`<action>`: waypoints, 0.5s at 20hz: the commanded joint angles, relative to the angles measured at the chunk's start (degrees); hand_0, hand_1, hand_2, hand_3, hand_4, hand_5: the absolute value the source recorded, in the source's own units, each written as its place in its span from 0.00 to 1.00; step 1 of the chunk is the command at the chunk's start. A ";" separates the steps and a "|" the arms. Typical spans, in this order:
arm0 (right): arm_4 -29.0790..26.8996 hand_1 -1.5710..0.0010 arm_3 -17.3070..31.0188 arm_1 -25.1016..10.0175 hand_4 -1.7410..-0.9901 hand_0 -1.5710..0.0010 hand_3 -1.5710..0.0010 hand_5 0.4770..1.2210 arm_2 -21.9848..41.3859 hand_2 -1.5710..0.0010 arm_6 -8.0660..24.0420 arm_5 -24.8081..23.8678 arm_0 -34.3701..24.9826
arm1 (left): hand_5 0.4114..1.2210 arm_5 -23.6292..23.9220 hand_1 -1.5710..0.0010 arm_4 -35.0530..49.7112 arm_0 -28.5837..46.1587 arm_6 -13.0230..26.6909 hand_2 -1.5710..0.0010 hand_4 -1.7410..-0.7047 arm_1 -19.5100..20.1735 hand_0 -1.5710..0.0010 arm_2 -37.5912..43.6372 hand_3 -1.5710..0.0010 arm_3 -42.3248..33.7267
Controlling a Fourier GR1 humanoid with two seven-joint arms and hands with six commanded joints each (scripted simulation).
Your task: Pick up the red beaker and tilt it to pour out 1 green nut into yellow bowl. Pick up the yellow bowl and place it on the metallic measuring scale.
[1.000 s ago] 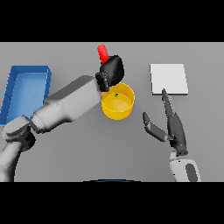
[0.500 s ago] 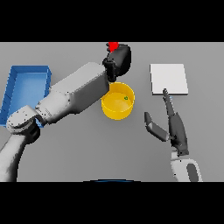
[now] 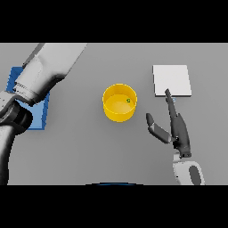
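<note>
Far left, a blue tray [image 3: 39,116] lies on the grey table [image 3: 80,147], largely covered by the left arm [image 3: 46,71]; its hand is out of view, so its fingers cannot be judged. Centre: yellow bowl [image 3: 119,103] stands upright, with one green nut [image 3: 128,100] inside by its right wall. Right: the right hand [image 3: 177,129] hovers beside the bowl, fingers straight, thumb spread, holding nothing. The white scale [image 3: 172,80] sits just beyond its fingertips.

Tray: blue tray [image 3: 42,116] — shallow, at the table's left side, only partly in view.
Table: grey table [image 3: 89,147] — plain, flat surface, carrying the tray.
</note>
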 commanded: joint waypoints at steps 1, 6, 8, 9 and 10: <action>-0.27 1.00 -0.16 -0.32 0.99 1.00 1.00 0.27 -0.17 1.00 -0.14 0.27 -0.52 | 1.00 -0.02 0.00 2.86 -0.39 0.98 0.00 0.01 1.20 0.00 3.54 0.11 1.24; -1.63 1.00 0.66 0.82 0.98 1.00 1.00 0.26 -0.04 1.00 -1.22 0.55 -0.32 | 1.00 3.35 0.00 14.31 0.77 7.84 0.00 0.00 8.86 0.00 17.62 0.07 6.18; -2.13 1.00 0.48 0.92 0.99 1.00 1.00 0.25 -0.09 1.00 -1.54 0.75 -0.15 | 1.00 6.82 0.00 18.89 3.71 8.92 0.00 0.00 12.24 0.00 22.42 0.08 7.02; -2.41 1.00 0.96 1.14 0.97 1.00 1.00 0.24 -0.04 1.00 -0.83 0.99 -0.23 | 1.00 8.27 0.00 21.30 5.67 9.59 0.00 0.00 14.09 0.00 24.76 0.09 7.19; -1.58 1.00 0.93 0.92 0.96 1.00 1.00 0.24 0.16 1.00 -0.21 0.66 -0.62 | 1.00 9.82 0.00 23.17 7.17 12.22 0.00 0.00 15.18 0.00 26.76 0.10 7.71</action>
